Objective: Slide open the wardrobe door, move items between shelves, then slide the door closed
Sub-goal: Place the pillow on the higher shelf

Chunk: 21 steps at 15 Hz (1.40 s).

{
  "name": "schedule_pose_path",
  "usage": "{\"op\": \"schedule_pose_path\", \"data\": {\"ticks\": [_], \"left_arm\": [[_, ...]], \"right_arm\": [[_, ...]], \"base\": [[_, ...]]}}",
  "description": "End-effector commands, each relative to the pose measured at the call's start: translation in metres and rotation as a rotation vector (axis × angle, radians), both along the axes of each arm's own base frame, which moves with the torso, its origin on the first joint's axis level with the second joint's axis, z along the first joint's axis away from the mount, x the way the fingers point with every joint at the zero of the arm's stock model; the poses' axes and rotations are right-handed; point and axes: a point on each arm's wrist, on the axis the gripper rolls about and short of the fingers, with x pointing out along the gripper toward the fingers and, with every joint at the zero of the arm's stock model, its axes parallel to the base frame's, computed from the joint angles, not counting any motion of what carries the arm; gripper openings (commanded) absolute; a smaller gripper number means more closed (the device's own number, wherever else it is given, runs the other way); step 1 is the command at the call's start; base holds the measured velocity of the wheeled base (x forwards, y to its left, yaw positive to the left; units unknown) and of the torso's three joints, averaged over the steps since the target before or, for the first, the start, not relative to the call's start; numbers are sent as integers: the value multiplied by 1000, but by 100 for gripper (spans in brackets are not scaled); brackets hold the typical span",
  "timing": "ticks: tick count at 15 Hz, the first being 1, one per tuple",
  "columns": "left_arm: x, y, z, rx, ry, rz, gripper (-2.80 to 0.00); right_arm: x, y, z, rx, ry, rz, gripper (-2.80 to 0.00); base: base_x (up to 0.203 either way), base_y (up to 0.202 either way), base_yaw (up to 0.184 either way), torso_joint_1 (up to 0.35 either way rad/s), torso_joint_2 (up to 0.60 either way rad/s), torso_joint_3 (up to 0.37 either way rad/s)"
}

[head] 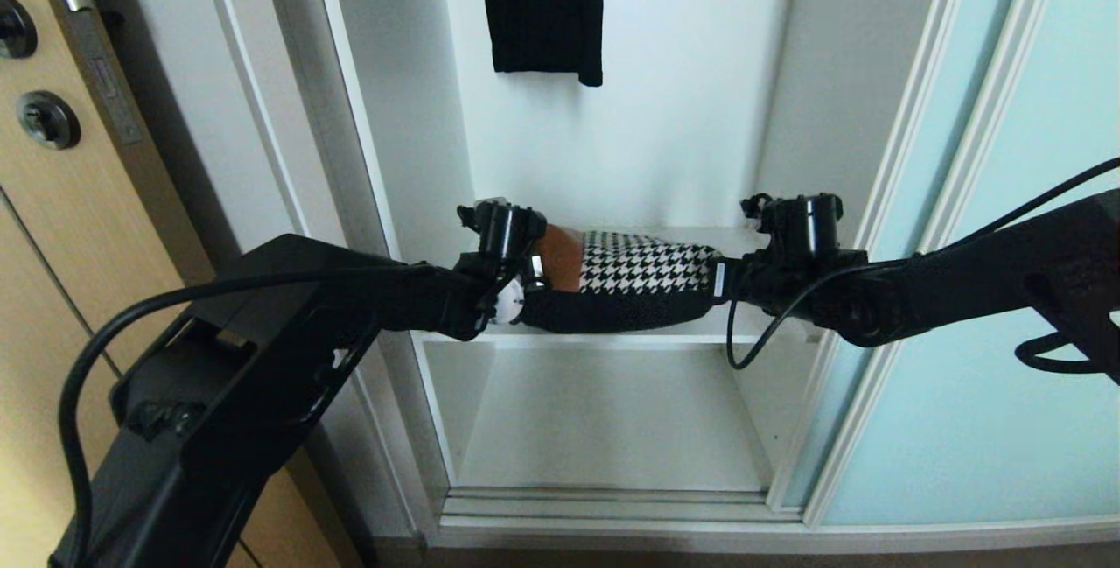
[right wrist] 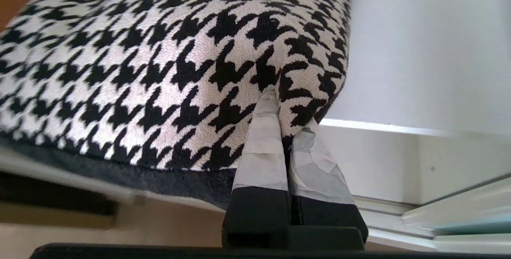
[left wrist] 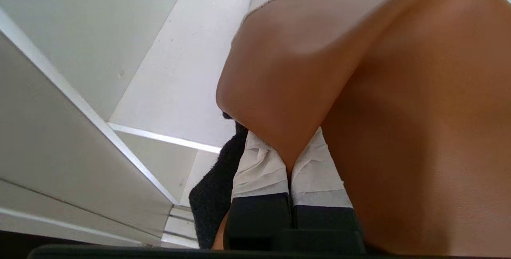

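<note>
The cushion (head: pixel 643 266), tan leather on the left and houndstooth on the right with a black underside, hangs level between my two grippers at the front edge of the upper shelf (head: pixel 630 342). I cannot tell whether it touches the board. My left gripper (head: pixel 529 275) is shut on a fold of the leather end (left wrist: pixel 359 91), its taped fingers (left wrist: pixel 259 167) pinched together. My right gripper (head: pixel 719 277) is shut on the houndstooth corner (right wrist: pixel 159 71), with its fingertips (right wrist: pixel 265 131) buried in the fabric. The sliding wardrobe door (head: pixel 989 288), pale aqua glass, stands slid to the right, leaving the wardrobe open.
A black garment (head: pixel 542 8) hangs against the white back wall above the cushion. Below lies the lower shelf (head: pixel 604 428), then the door tracks (head: pixel 612 502). A tan wood door (head: pixel 52 227) with dark round hardware stands to the left.
</note>
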Motion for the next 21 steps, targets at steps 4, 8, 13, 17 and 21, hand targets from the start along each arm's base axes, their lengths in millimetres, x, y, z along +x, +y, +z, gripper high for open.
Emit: {"op": "schedule_pose_path", "data": {"ticks": [4,8,13,17,21], "left_arm": [[14,-6,-21,18,25,1,-280],[18,-2,-32,19,35,16,-280],[19,1,-35,22,37,48,-280],[21,2,-43,23,42,51,0],[29,8,-46,5,-35,105,0]], "right_arm": [[25,9,-29,-41,7,-55,-280],[34,17,-39,-74,-3,-61,-280],[39,26,-48,-80,-2,-67,-280],[47,32,-65,-88,3,-76,0],[44,35,-68,-82,8,-68,0]], "base": [[0,0,0,0,0,0],[0,0,0,0,0,0],[0,0,0,0,0,0],[0,0,0,0,0,0],[0,0,0,0,0,0]]}}
